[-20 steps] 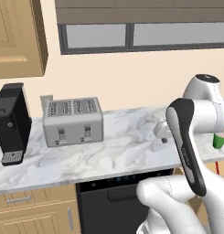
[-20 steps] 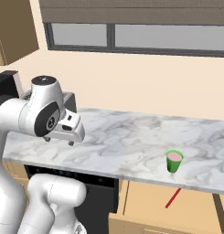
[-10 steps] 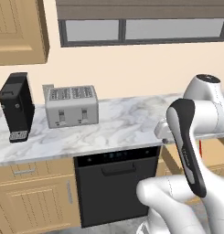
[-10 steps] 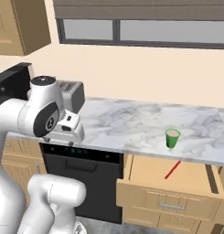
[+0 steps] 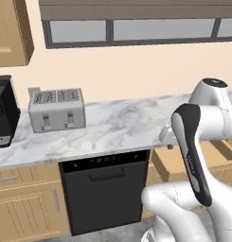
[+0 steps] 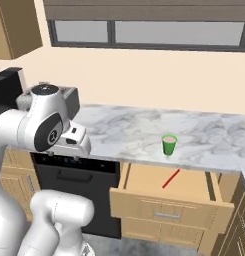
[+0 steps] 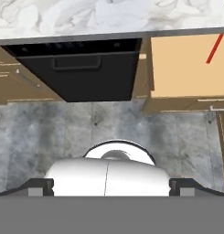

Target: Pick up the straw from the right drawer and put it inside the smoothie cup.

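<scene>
The long grey-veined white marble counter [image 6: 139, 132] ran left to right below a dark-framed window [image 6: 144, 32], with light-wood cabinets and a black dishwasher [image 5: 105, 191] under it. A black coffee machine [image 5: 4, 111], cut off at the left edge, and a silver four-slot toaster [image 5: 57, 109] stood at the counter's left end. In the right base view the arm's white shoulder hid most of that toaster.

The wide, shallow light-wood right drawer [image 6: 144, 207] stood pulled out below the counter's right part. The thin, straight red straw [image 6: 171, 178] lay flat and slanted on its plain tan bottom, near the middle from left to right. Just behind and above it, on the near edge of the counter, stood the small bright green smoothie cup [image 6: 169, 145], upright, with a pale content at its top.

The two-finger gripper [image 6: 69, 146] hung in front of the dishwasher, well to the left of the drawer and apart from straw and cup. Its fingers showed far apart at the lower left and right of the hand view, so the claw stood wide open. In the hand view the straw [image 7: 214, 48] was cut off at the upper right.
</scene>
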